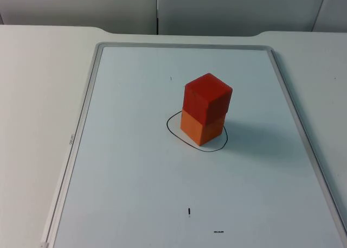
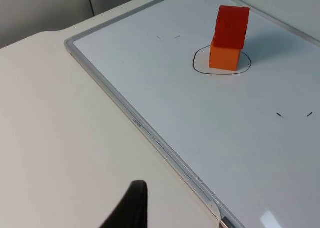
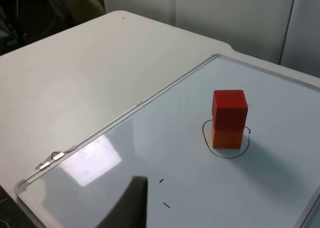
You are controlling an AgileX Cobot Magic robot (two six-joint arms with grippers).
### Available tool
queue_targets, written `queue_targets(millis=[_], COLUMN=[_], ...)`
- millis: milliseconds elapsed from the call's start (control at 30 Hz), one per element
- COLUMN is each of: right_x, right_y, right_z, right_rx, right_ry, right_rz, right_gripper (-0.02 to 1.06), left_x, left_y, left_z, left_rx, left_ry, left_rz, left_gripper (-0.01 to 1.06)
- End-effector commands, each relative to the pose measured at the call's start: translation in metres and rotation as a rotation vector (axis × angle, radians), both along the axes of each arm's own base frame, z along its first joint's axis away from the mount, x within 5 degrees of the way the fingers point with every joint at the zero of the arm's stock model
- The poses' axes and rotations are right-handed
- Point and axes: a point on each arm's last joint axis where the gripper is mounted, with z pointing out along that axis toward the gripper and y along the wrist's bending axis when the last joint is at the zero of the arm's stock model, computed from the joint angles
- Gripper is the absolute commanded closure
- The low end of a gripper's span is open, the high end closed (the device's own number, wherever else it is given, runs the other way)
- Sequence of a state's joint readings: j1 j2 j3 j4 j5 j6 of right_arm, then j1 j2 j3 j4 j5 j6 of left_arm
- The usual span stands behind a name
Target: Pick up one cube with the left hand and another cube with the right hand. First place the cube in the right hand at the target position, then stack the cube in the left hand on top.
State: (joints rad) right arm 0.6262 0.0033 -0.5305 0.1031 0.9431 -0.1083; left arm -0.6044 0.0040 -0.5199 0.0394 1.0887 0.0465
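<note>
A red cube (image 1: 207, 97) stands on top of an orange cube (image 1: 201, 128), turned slightly against it. The orange cube sits inside a black drawn oval (image 1: 172, 129) near the middle of the whiteboard (image 1: 135, 177). From the left wrist, the red cube (image 2: 231, 26) and the orange cube (image 2: 224, 57) appear far off. My left gripper (image 2: 131, 208) hangs over the bare table beside the board's frame. My right gripper (image 3: 131, 203) hovers over the whiteboard, well away from the red cube (image 3: 229, 110) and the orange cube (image 3: 229, 137). Both arms are drawn back and hold nothing.
The whiteboard's grey frame (image 1: 81, 123) rises slightly above the white table (image 1: 32, 96). Small black pen marks (image 1: 189, 211) lie on the board's near part. The grey partition wall (image 1: 157, 9) closes the far side.
</note>
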Motion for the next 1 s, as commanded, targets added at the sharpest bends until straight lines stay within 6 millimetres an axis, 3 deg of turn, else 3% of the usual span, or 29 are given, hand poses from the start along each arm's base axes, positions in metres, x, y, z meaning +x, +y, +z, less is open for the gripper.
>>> queue_targets(millis=[0, 467, 967], right_x=[-0.001, -0.003, 0.004], right_y=[-0.001, -0.008, -0.012], right_z=[-0.001, -0.013, -0.017], right_rx=[-0.008, -0.100, -0.087], right_ry=[0.007, 0.130, 0.136], right_rz=[-0.003, -0.057, -0.155], right_gripper=[0.01, 0.01, 0.01], left_x=[0.000, 0.000, 0.000], left_y=[-0.001, -0.001, -0.001], left_z=[-0.001, -0.001, -0.001], left_rx=[-0.010, -0.010, -0.010], left_ry=[-0.004, -0.004, -0.004], left_rz=[-0.009, -0.009, -0.009], left_gripper=[0.00, 0.00, 0.00])
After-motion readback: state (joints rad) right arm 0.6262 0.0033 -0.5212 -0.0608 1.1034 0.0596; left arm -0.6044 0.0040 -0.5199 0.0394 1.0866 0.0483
